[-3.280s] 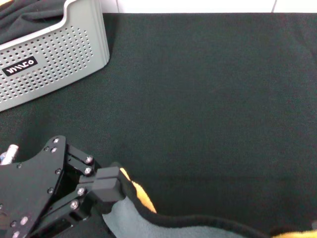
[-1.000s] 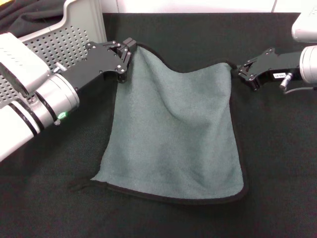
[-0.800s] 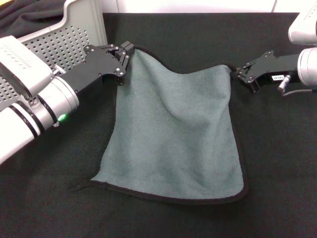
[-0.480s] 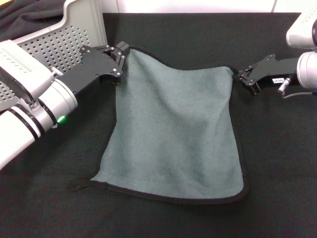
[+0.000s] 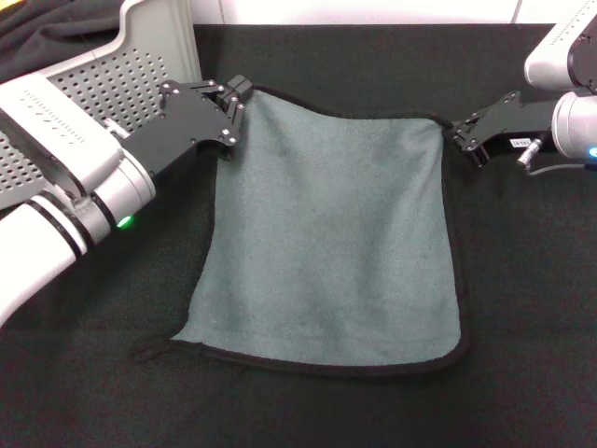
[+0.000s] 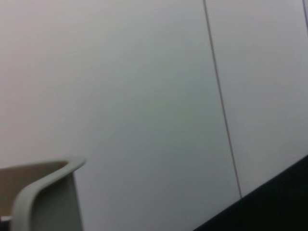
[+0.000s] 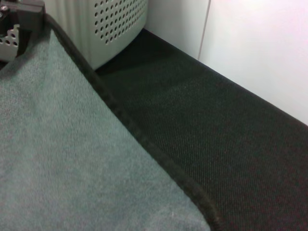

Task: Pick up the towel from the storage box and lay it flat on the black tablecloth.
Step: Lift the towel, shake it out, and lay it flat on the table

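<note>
Item: the towel [image 5: 326, 233], grey-green face up, black edging all round, spread out on the black tablecloth [image 5: 373, 56] that covers the table, clear of the storage box [image 5: 121, 75], which stands at the far left with a dark fabric bundle [image 5: 47, 28] inside. Far edge drawn nearly straight between two corners; near edge lying on the cloth with its left corner stretched out to a point. Left gripper [image 5: 233, 93]: pinching the far left corner of the towel, just beside the box wall. Right gripper [image 5: 457, 135]: pinching the far right corner. Whether those held corners touch the cloth or sit slightly lifted cannot be told. Condition: close to finished, release outstanding. Risks, as judged: plush pile catching on a finger pad at opening, so a withdrawing arm drags its corner and folds it over, showing the reverse face; uneven release, one side letting go first while the other pulls, skewing the sheet and wrinkling it; left arm backing out into the box wall, being so near it; corners dropped from height curling under.
</note>
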